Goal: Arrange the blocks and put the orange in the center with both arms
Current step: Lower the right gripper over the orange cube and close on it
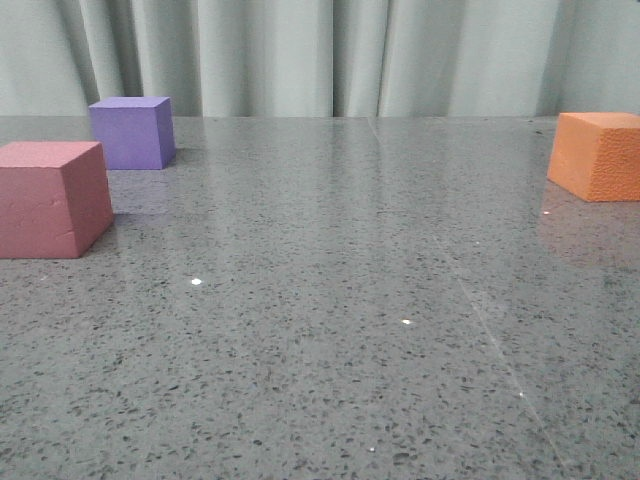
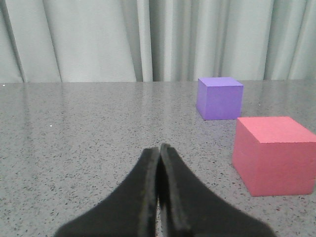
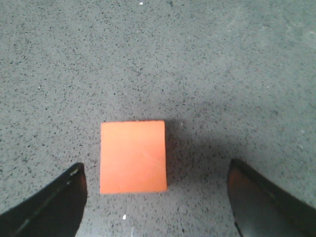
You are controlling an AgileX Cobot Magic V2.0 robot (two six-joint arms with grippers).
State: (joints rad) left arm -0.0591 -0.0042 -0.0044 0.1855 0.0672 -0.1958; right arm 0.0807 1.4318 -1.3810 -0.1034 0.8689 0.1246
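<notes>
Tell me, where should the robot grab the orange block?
Probably by its two flat opposite side faces, coming straight down from above. The orange block sits flat on the table with nothing touching it, and the right gripper hangs open over it, one finger on each side.

A speckled grey stone table (image 1: 330, 330) carries three foam cubes: a pinkish-red cube (image 1: 52, 198) and purple cube (image 1: 132, 131) at left, an orange cube (image 1: 598, 155) far right.
</notes>
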